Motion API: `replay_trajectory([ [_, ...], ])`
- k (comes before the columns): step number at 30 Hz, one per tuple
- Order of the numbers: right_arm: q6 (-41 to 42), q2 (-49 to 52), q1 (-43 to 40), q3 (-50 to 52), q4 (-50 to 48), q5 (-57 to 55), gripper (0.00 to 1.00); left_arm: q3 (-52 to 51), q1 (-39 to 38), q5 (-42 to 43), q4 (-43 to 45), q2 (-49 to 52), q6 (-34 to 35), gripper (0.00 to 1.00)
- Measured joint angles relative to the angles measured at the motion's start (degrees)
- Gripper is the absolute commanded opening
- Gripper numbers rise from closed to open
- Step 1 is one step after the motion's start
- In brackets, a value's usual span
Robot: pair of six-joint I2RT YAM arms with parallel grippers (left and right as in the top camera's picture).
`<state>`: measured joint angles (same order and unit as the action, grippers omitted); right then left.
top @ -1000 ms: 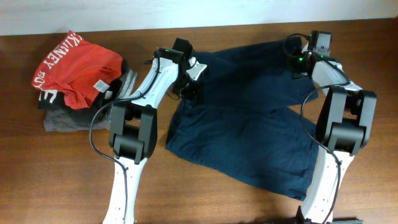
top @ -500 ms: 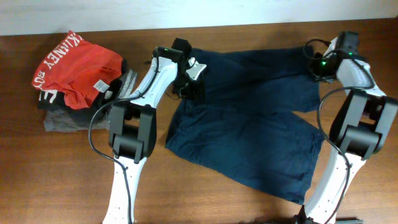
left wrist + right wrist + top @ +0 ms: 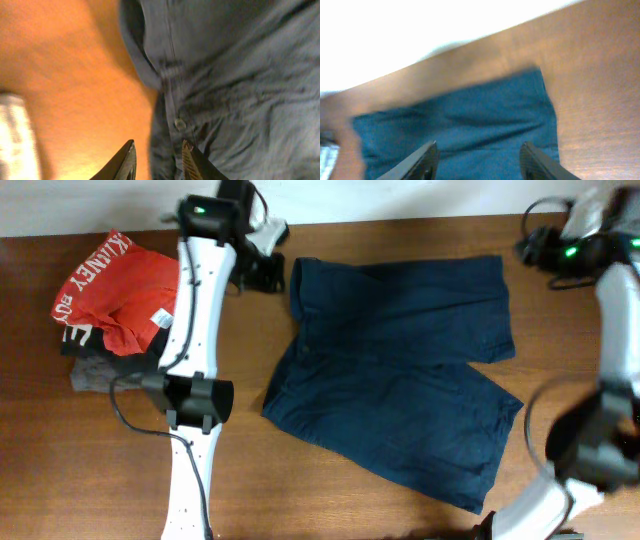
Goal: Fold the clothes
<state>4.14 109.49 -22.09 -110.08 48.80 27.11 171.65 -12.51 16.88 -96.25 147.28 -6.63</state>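
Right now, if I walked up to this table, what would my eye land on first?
Most likely the big dark navy garment spread flat across the middle of the wooden table. Next, the red garment with white lettering heaped on a grey one at the far left. The left fingers and right fingers hang open and empty near the navy cloth's far corners.
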Motion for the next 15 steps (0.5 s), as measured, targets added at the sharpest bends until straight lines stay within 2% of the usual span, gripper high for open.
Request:
replay_trajectory([
  [8,-0.3,-20.3,0.0,-1.8,9.7,0.9,0.67,3.5,1.4,-4.2,-0.2,-11.2,0.0,0.31],
  [12,-0.3,-24.7,0.0,-1.8,16.9,0.6,0.67,1.4,1.3,-6.9,-0.2,-21.4,0.0,0.32],
  [13,-0.3,-25.4,0.0,-1.8,18.4,0.4,0.67,0.2,1.3,-7.2,-0.2,-24.4,0.0,0.37],
  [15,-0.3,-26.4,0.0,-1.7,21.0,0.0,0.68,-3.2,1.2,-7.7,-0.2,-30.7,0.0,0.39],
])
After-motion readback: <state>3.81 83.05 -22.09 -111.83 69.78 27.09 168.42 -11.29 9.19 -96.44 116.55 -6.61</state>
